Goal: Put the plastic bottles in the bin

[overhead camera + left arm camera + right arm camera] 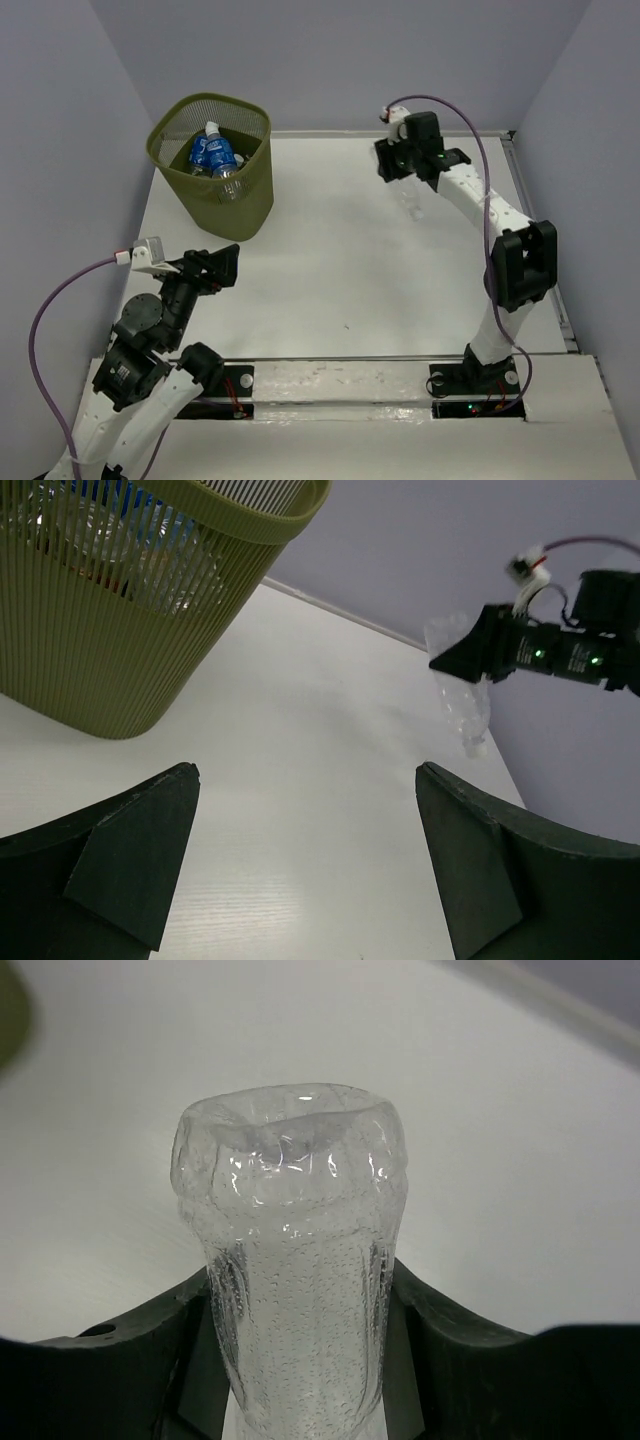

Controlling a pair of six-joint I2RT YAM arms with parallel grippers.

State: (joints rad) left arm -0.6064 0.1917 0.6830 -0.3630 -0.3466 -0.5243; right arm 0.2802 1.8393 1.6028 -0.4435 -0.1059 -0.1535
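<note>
- While standing at the far-left corner of the desk (pixel 330 280), the bin (pixel 250 205) is seen to hold blue-labelled bottles (pixel 215 152).
- The left end effector (pixel 307 775) is held wide apart, empty.
- A clear bottle (pixel 290 1190) is clamped neck-down by the right end effector (pixel 303 1310).

Both arms (pixel 470 190) are white, with black joints (pixel 522 262) and purple cables (pixel 432 97).

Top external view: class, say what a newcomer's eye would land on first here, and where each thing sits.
The olive-green bin at the far left of the table stands out most, with blue-labelled bottles already inside. Across from it, at the far right, the right tool is shut on a clear bottle. The left tool is open, just in front of the bin.
</note>
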